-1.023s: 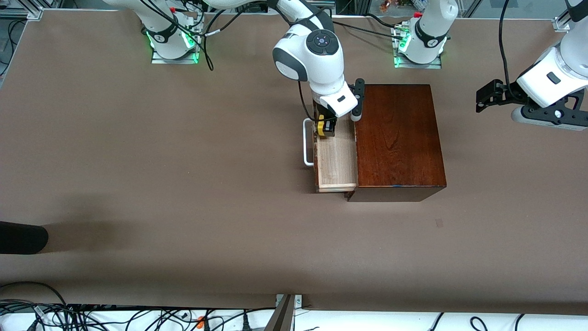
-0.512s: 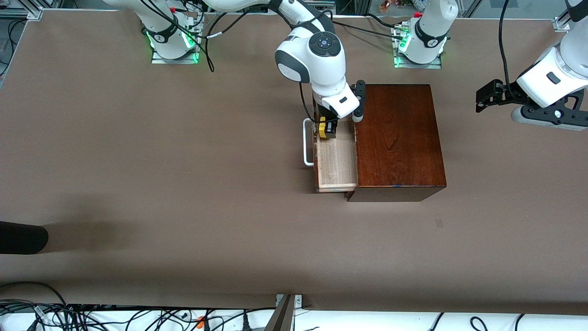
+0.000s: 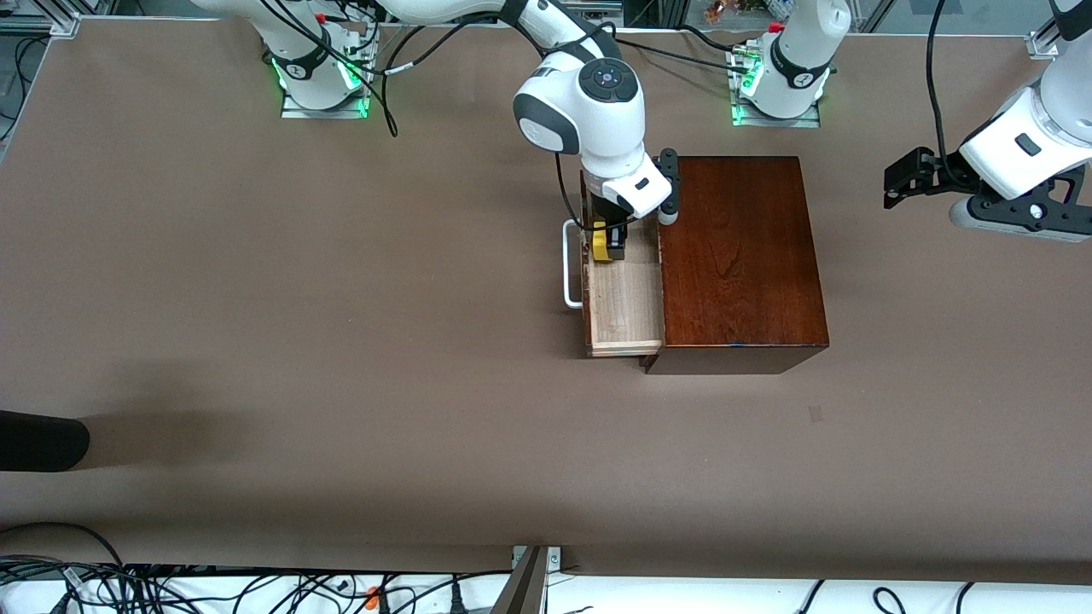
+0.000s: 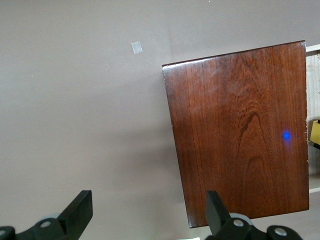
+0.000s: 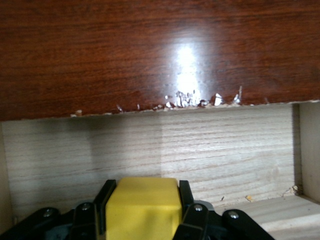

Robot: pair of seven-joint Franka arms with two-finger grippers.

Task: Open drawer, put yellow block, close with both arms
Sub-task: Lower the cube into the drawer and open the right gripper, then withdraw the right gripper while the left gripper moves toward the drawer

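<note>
The drawer point(image 3: 625, 303) is pulled out of the mahogany box point(image 3: 740, 256), its pale wood tray open and its white handle point(image 3: 570, 264) toward the right arm's end. My right gripper point(image 3: 607, 246) is shut on the yellow block point(image 3: 601, 243) and holds it low inside the drawer's end farthest from the front camera. In the right wrist view the block point(image 5: 142, 207) sits between both fingers above the tray floor point(image 5: 210, 150). My left gripper point(image 3: 904, 177) is open and empty, waiting in the air off the left arm's end of the box point(image 4: 240, 130).
A dark object point(image 3: 41, 441) lies at the table's edge toward the right arm's end, near the front camera. Cables point(image 3: 256, 588) run along the front edge. A small mark point(image 3: 816, 414) is on the table nearer the camera than the box.
My right gripper has lowered slightly with the yellow block into the drawer. The left arm has not moved.
</note>
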